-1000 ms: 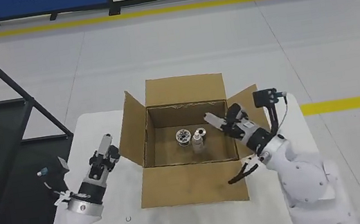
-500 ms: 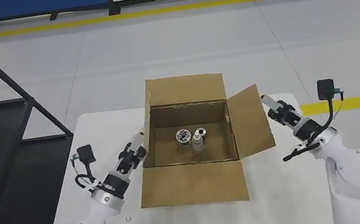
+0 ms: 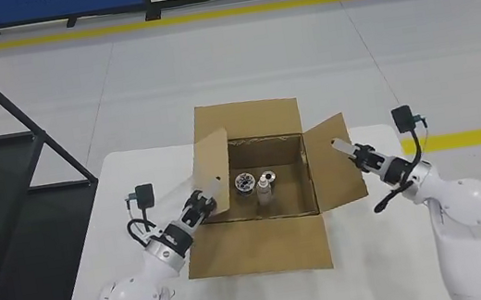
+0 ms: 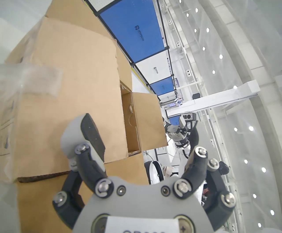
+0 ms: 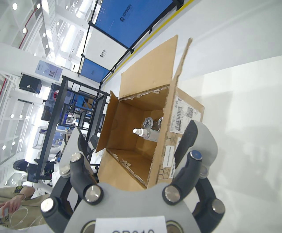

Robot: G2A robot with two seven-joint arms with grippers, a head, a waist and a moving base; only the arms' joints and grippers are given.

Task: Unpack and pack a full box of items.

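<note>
The left gripper is released, its fingers spread wide with nothing between them. Just ahead of one finger stands the left flap of the box, outer face toward the gripper. I cannot tell whether the pad touches the cardboard. In the top view this gripper sits at the flap's lower edge, and the flap stands raised above it. A strip of clear tape hangs on the flap, farther from the finger. Past the flap, across the box's open mouth, the right flap stands up with the other arm behind it.

The right gripper is also released, with its fingers wide apart. The torn edge of the right flap runs between them, one finger on the inner side and one on the outer side. I see no contact with either. Near the outer finger, labels cover the box wall.

Beyond this gripper, inside the box, a bottle stands on the floor of the box, and two round metal pieces sit just behind it. In the top view the bottle is near the middle of the box, with one metal piece beside it. The back flap stands open on the far side. The box rests on the white table between the two arms.
</note>
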